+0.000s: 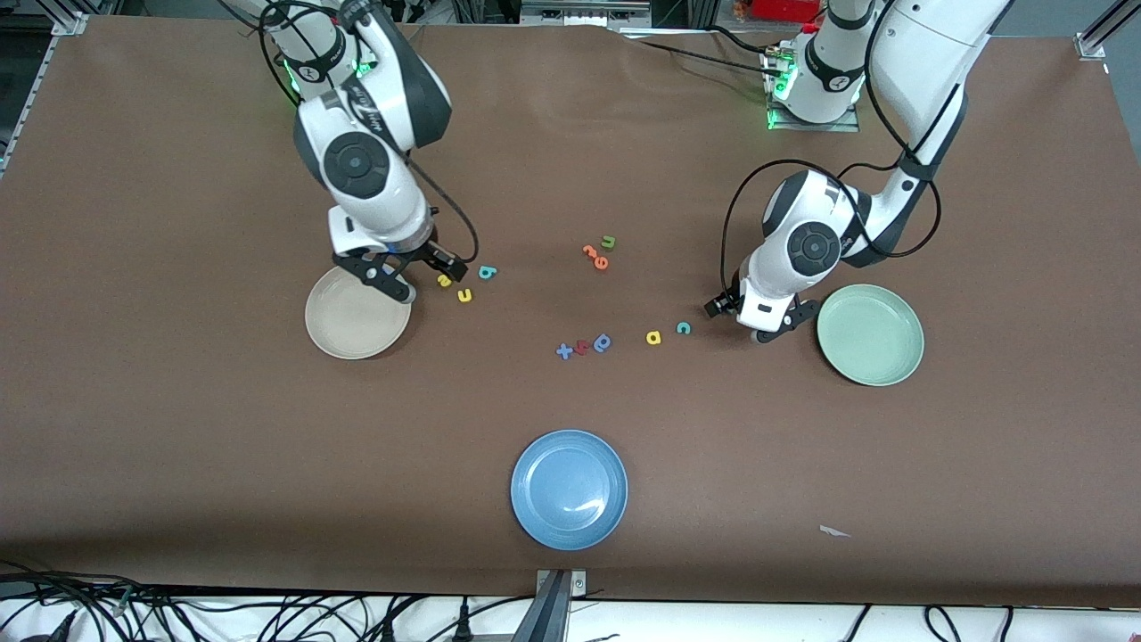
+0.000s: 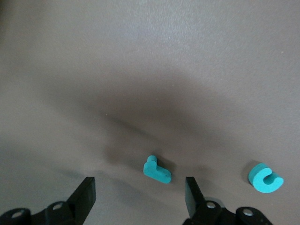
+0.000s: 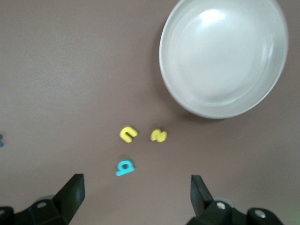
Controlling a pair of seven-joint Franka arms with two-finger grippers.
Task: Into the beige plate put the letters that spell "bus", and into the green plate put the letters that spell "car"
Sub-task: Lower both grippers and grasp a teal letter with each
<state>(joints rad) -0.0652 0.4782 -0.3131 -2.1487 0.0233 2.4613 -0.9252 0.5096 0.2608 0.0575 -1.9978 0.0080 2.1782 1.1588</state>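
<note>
My left gripper (image 1: 774, 328) hangs low and open beside the green plate (image 1: 870, 334). The teal "r" (image 2: 157, 170) lies on the table just ahead of its gap (image 2: 139, 197), untouched; the hand hides it in the front view. The teal "c" (image 1: 683, 327) (image 2: 266, 178) and yellow "a" (image 1: 653, 337) lie a little toward the table's middle. My right gripper (image 1: 383, 278) (image 3: 136, 192) is open and empty high above the table, clear of the beige plate. Beside that plate lie the yellow "s" (image 1: 444, 280) (image 3: 159, 136), yellow "u" (image 1: 464, 295) (image 3: 128, 134) and teal "b" (image 1: 487, 272) (image 3: 124, 167).
A blue plate (image 1: 569, 488) sits nearest the front camera. Mid-table lie a blue "x" (image 1: 564, 351) and a blue "a"-like letter (image 1: 603, 342) with a small red piece between them. Farther from the camera lie orange pieces (image 1: 595, 256) and a green "u" (image 1: 608, 241).
</note>
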